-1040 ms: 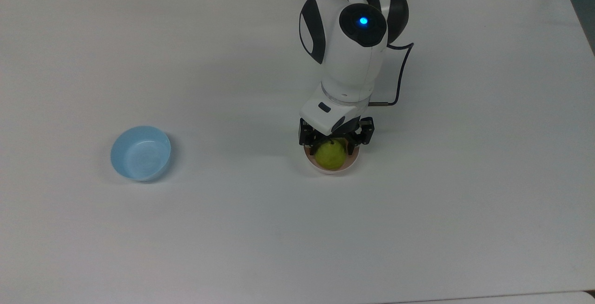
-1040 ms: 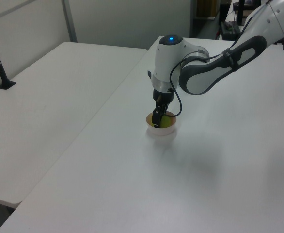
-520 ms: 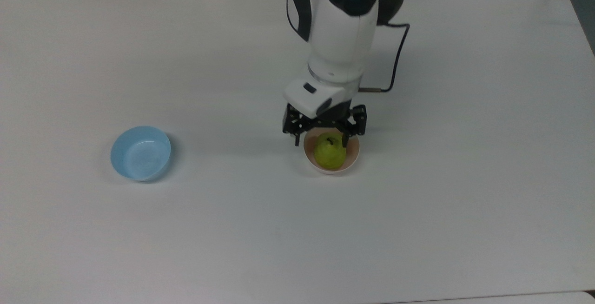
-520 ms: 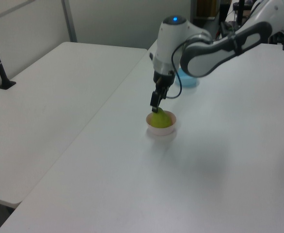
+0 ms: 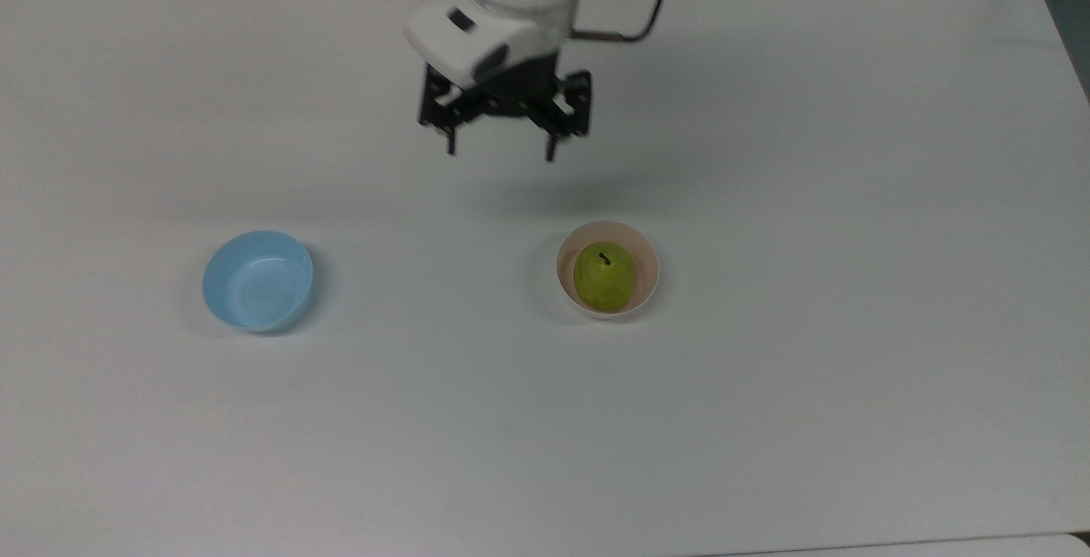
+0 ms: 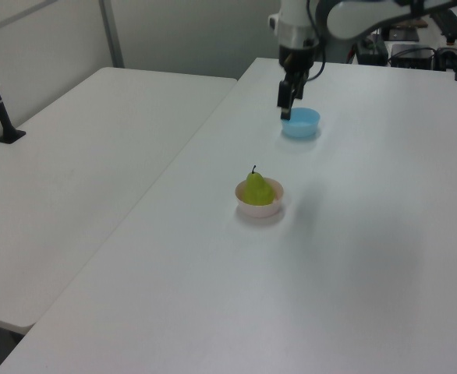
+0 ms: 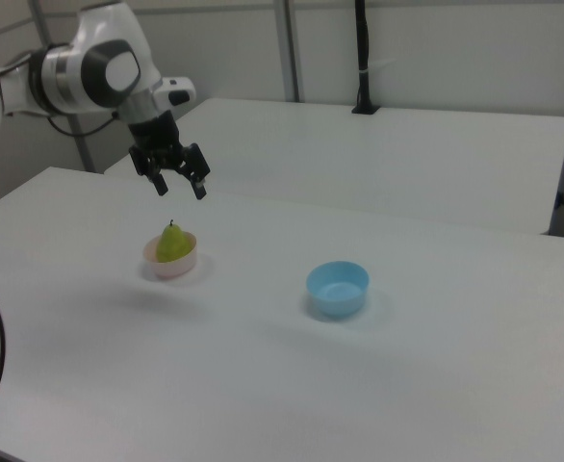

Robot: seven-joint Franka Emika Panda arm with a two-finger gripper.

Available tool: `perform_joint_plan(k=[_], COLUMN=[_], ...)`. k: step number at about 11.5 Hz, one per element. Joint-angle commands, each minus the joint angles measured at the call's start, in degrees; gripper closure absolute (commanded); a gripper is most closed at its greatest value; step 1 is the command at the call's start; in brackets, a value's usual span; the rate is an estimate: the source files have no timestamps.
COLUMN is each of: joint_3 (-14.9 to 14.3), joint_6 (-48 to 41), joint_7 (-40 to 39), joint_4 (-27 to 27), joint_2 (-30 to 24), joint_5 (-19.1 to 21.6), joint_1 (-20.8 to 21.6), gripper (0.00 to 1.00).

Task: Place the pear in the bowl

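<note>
tool [image 5: 501, 148] released, now lifted clear | pear [image 5: 604, 276] sits below it in bowl [image 5: 649, 261] | placement looks done

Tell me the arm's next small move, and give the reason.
Probably just retreat a little further and stop. The pear sits stem-up inside the pink bowl, and the gripper hangs open and empty above the table, apart from both. The blue bowl needs nothing.
</note>
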Motion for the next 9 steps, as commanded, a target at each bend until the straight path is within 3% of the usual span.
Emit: perform_joint_plan(k=[1, 3, 5, 9], joint_3=[0.04, 0.04, -0.04, -0.13], joint_6=[-7.54, -12.11, -14.94, -15.56], joint_7=[-2.82, -6.32, -8.09, -8.1], joint_4=[-2.07, -2.07, -2.16, -1.81], joint_2=[-8.03, -10.41, -12.43, -12.53], joint_5=[0.21, 1.0, 5.73, 5.84], joint_1=[-3.81, -5.66, -7.68, -7.78], gripper=[0.0, 0.0, 0.0, 0.0])
